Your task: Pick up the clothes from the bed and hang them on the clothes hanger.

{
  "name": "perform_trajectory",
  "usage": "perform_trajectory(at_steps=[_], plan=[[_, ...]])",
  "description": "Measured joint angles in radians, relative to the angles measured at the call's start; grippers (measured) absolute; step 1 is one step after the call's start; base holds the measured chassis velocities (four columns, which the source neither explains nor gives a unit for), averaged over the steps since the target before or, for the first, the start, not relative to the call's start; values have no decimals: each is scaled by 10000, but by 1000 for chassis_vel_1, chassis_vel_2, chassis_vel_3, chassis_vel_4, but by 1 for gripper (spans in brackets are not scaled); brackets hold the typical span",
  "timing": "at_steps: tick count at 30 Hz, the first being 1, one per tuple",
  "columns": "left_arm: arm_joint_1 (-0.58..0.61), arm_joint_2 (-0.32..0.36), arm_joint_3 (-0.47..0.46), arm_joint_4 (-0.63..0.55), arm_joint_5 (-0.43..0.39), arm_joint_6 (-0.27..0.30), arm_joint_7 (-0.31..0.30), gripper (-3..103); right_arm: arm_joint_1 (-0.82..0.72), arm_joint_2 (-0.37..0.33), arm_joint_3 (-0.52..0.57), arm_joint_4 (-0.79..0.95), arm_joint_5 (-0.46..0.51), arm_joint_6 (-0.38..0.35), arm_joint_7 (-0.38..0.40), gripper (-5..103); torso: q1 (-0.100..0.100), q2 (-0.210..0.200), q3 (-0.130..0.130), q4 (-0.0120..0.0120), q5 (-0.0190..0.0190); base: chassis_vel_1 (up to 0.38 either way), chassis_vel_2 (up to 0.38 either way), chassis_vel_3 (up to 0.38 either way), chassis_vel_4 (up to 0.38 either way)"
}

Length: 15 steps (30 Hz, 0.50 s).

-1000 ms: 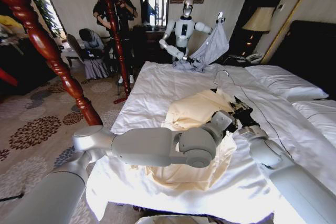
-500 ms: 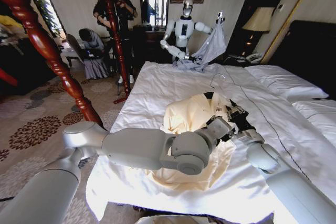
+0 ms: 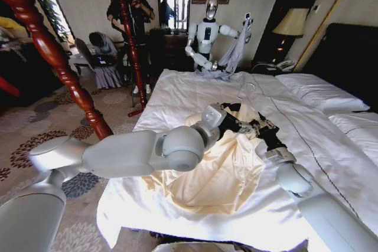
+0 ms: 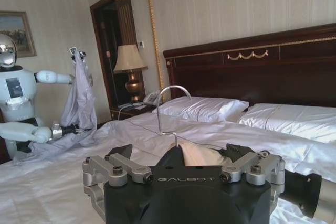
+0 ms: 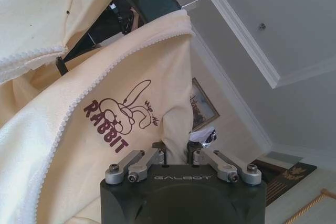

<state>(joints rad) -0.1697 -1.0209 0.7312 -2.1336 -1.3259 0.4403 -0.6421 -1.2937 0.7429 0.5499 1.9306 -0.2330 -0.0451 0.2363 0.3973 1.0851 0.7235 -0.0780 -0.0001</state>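
Head view is showing the task partway along: the clothes (image 3: 220,163) are lifted off the bed (image 3: 177,92) at the collar end, and the clothes hanger (image 3: 243,109) is sitting inside the neck, hook poking up toward 12 o'clock, while the lower hem is trailing on the duvet toward 6 o'clock. The left claw (image 3: 231,123) is reaching in from 9 o'clock at the collar, its fingers spread apart around the hanger's neck in the wrist view, seemingly gripping nothing. The right claw (image 3: 258,127) is coming in from 4 o'clock, clenched on a fold of the clothes just beside the hanger. I judge the shoulders are not yet seated evenly, so draping and straightening are still remaining. The clothes are looking pale cream-yellow, thin and silky, crumpling in soft folds, with a white zip edge (image 5: 79,103) and a maroon rabbit print (image 5: 119,116) showing in the right wrist view.
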Motion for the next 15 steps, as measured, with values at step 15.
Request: perform_trajectory(at_steps=[15], plan=[[1205, 3466, -359, 1275, 3124, -2217, 6606, 100, -11, 103, -37, -36, -500, 549, 106, 19, 0, -1, -1, -3, 0, 0, 0, 0, 0]])
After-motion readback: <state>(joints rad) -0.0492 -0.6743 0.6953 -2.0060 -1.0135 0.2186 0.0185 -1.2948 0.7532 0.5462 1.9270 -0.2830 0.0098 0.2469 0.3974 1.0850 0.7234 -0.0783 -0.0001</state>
